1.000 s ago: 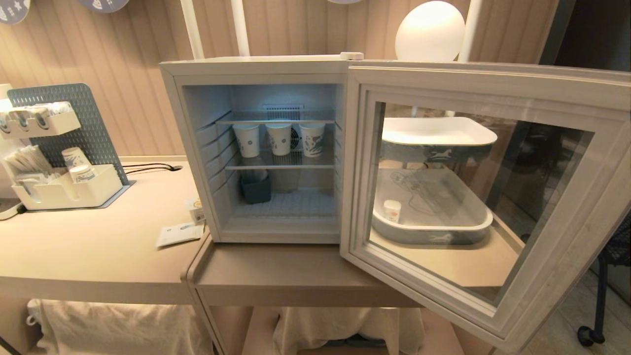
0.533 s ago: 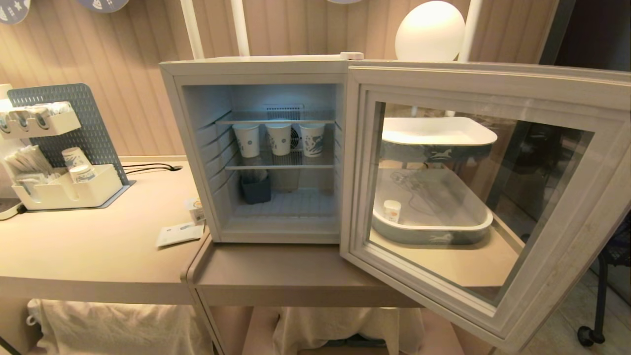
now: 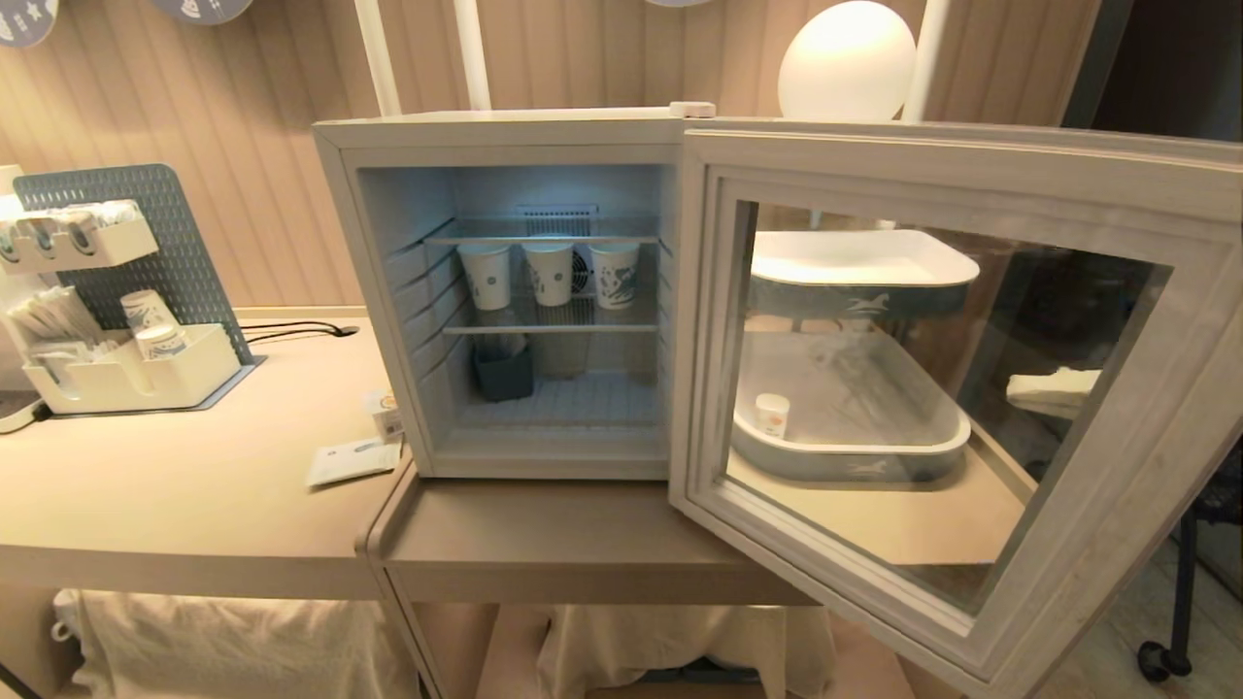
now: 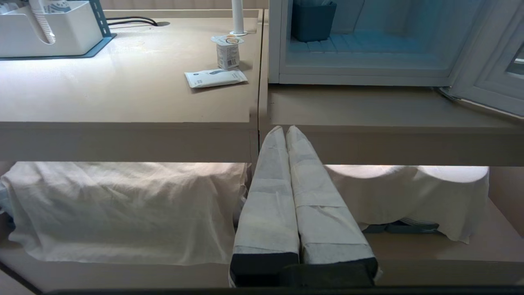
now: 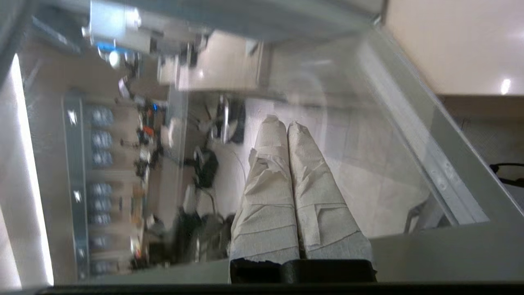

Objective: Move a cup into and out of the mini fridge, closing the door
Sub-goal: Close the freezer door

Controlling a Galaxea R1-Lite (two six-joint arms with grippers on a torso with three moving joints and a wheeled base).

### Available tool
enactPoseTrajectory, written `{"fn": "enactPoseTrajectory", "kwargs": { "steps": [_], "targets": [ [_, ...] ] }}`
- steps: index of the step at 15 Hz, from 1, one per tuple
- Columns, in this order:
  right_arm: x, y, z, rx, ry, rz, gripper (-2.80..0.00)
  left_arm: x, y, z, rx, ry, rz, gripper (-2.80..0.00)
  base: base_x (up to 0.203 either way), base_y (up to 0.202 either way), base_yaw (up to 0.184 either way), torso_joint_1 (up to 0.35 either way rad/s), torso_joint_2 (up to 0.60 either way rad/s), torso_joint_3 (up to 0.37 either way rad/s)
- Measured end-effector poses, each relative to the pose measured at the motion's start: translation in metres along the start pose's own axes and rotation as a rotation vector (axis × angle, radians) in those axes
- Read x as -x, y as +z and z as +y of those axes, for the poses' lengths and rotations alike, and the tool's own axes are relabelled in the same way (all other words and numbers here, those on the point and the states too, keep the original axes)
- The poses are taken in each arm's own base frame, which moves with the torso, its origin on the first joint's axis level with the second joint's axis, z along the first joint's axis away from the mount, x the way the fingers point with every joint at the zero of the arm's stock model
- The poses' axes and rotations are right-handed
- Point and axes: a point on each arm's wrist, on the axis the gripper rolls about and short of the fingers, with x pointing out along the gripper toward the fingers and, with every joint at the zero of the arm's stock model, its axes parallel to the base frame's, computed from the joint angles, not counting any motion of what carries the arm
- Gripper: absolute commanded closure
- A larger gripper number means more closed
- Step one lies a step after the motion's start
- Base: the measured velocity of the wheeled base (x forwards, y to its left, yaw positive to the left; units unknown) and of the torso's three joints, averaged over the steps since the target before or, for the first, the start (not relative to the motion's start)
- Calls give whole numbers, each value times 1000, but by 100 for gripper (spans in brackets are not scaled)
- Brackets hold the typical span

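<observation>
The mini fridge point(image 3: 505, 131) stands open on the table, and its door point(image 3: 952, 165) is swung out to the right. Through the door's glass a small white cup point(image 3: 772, 415) with orange marks stands in the lower grey tray point(image 3: 855, 456). A similar lidded cup point(image 4: 227, 52) stands on the table by the fridge's left side. My right gripper point(image 5: 282, 123) is shut and empty. It sits just behind the door's outer glass, where its pale wrapped fingers point(image 3: 1054, 388) show through the pane. My left gripper point(image 4: 285, 129) is shut, parked low before the table's front edge.
Three taller paper cups point(image 3: 550, 272) stand on the fridge's middle wire shelf, with a dark bin point(image 3: 504, 374) below them. A white packet point(image 3: 352, 460) lies on the table at left, near an organiser point(image 3: 136, 374) with more cups. A second tray point(image 3: 859, 257) sits above the lower one.
My right gripper has come into sight behind the door's glass at the right. The door has barely shifted. The left arm has kept still.
</observation>
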Motion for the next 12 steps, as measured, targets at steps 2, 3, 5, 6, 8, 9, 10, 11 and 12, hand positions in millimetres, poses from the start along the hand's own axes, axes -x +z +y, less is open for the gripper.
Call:
{"fn": "enactPoseTrajectory", "kwargs": {
  "steps": [2,3,5,6,8,9,10,11,12],
  "targets": [
    [-10,-20,24,41,15,48,0,0,0,0,0,0,0,0,0,0,0,0,0,0],
    [-14,-32,37,61,25,74,0,0,0,0,0,0,0,0,0,0,0,0,0,0],
    [-21,-56,62,106,36,116,0,0,0,0,0,1,0,0,0,0,0,0,0,0],
    [-24,-69,75,128,47,138,0,0,0,0,0,0,0,0,0,0,0,0,0,0],
    [-30,-94,100,182,71,181,0,0,0,0,0,1,0,0,0,0,0,0,0,0],
    [-35,-107,112,220,84,195,0,0,0,0,0,1,0,0,0,0,0,0,0,0],
    [-40,-120,124,261,99,199,0,0,0,0,0,0,1,0,0,0,0,0,0,0],
    [-47,-131,136,306,108,183,0,0,0,0,0,0,0,0,0,0,0,0,0,0],
    [-56,-139,145,344,104,143,0,0,0,0,0,0,0,0,0,0,0,0,0,0]
  ]
}}
